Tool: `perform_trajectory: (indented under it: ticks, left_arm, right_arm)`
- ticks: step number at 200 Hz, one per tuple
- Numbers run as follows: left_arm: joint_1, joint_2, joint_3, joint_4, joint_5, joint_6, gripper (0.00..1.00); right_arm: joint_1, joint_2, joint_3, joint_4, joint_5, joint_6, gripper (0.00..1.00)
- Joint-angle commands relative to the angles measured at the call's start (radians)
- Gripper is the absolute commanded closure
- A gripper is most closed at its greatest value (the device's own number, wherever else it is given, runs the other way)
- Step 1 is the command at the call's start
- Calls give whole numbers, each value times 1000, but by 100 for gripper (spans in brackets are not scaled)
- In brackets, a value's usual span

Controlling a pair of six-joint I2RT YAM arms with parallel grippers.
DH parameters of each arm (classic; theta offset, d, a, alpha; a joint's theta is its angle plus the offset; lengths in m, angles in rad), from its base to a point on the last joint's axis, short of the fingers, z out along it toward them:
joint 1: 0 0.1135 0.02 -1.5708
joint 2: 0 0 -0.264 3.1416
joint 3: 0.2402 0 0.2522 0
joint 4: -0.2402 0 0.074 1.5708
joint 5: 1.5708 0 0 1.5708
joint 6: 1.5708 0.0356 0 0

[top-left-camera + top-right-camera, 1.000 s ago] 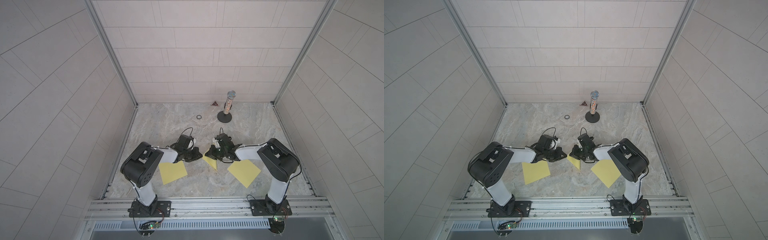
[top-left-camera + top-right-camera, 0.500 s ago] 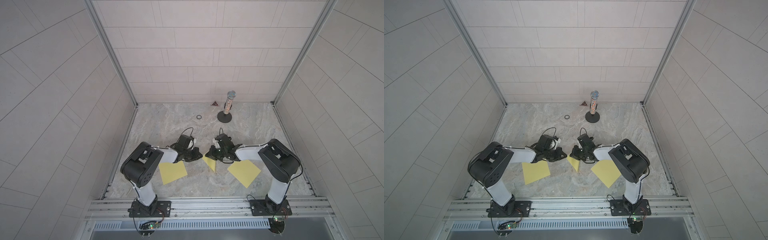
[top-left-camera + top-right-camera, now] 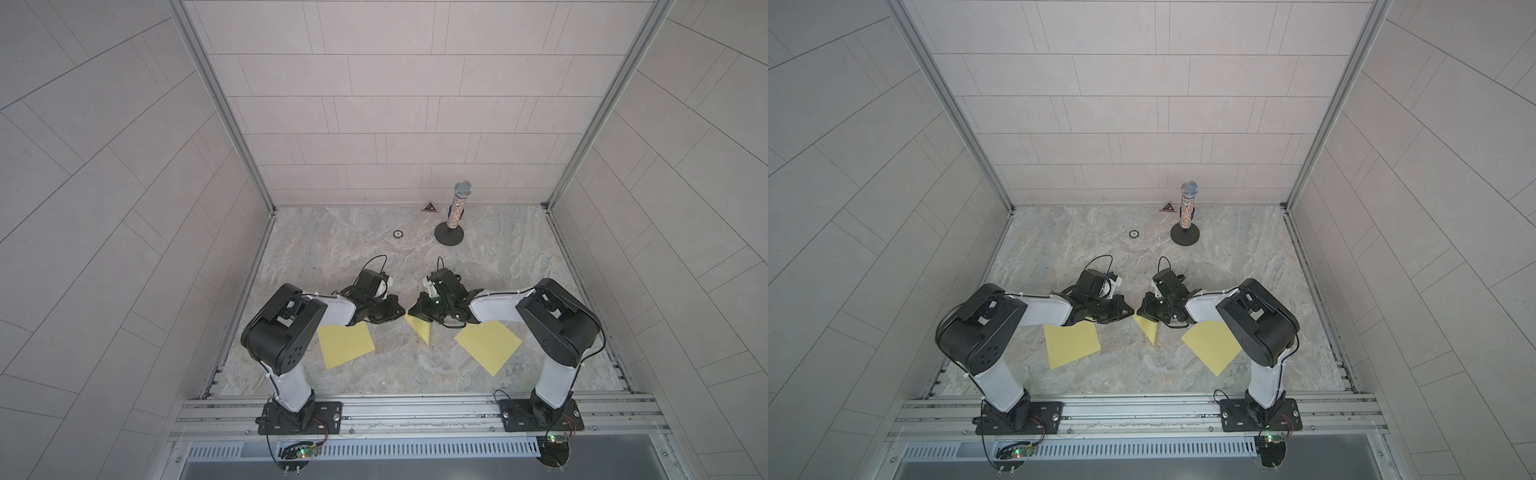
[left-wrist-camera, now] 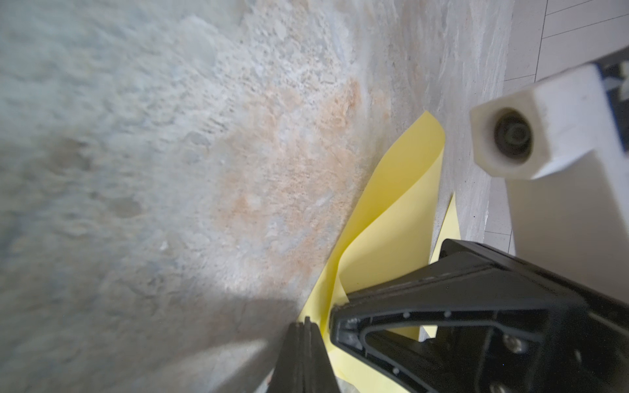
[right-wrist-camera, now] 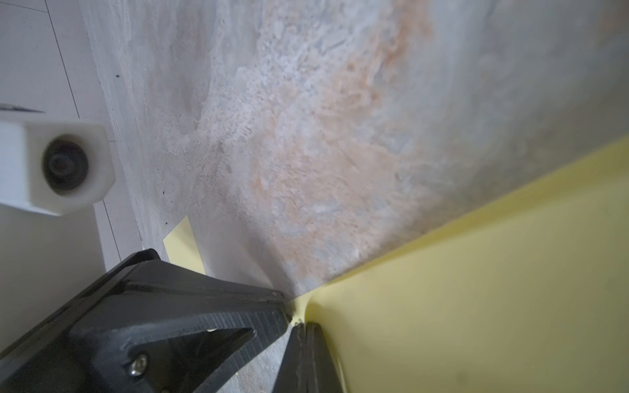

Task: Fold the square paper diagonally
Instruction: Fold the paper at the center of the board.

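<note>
In both top views the square paper (image 3: 420, 331) (image 3: 1149, 328), a yellow sheet, stands bent up off the marble floor between the two arms. My right gripper (image 3: 412, 311) (image 5: 305, 325) is shut, and a corner of the paper shows pinched at its tip, with the sheet (image 5: 476, 289) rising beside it. My left gripper (image 3: 400, 311) (image 4: 305, 323) is shut with nothing seen between its jaws. It sits tip to tip with the right one, and the curled paper (image 4: 391, 211) lies just to the right of it.
Two more yellow sheets lie flat, one by the left arm (image 3: 345, 345) and one by the right arm (image 3: 488, 343). A glittery microphone on a round stand (image 3: 455, 216), a small ring (image 3: 397, 234) and a triangular piece (image 3: 429, 207) sit at the back.
</note>
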Motion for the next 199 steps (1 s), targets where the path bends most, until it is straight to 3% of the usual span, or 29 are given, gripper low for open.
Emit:
perform_trajectory:
  ticks: [1, 199]
  left_arm:
    - [-6, 23, -10, -102, -50, 22, 100]
    - [-9, 16, -11, -114, -59, 30, 100]
  right_arm:
    - [8, -15, 9, 19, -4, -1, 100]
    - [8, 50, 20, 54, -21, 4, 100]
